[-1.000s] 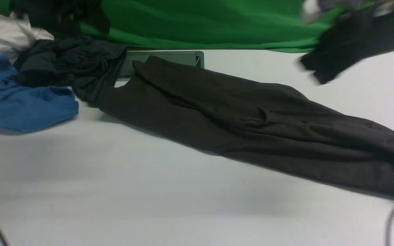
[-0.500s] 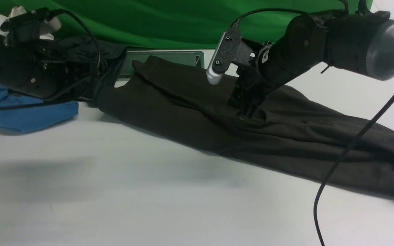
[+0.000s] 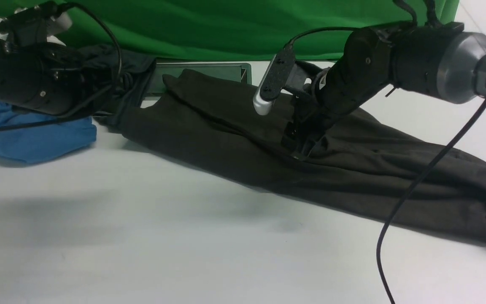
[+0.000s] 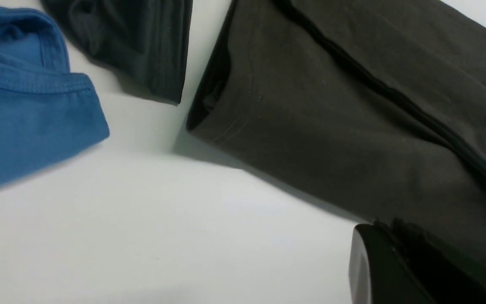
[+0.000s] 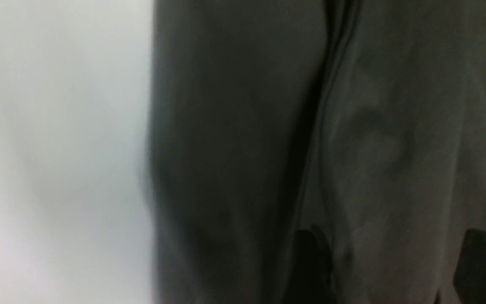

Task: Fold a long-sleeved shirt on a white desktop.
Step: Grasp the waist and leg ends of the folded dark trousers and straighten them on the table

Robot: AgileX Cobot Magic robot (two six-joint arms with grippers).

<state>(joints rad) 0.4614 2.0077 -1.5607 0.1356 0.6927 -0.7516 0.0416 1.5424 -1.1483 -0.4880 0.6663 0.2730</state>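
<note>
While right arm [image 3: 365, 71] slants down, onto shirt [image 3: 209, 126]

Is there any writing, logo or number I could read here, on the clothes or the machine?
None can be read in any view.
Small white sticker on the right arm: too small and blurred to read.
The long-sleeved shirt shows no lettering on its visible side.

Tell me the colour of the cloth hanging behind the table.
The cloth is bright green, clearest in the front view.
</note>
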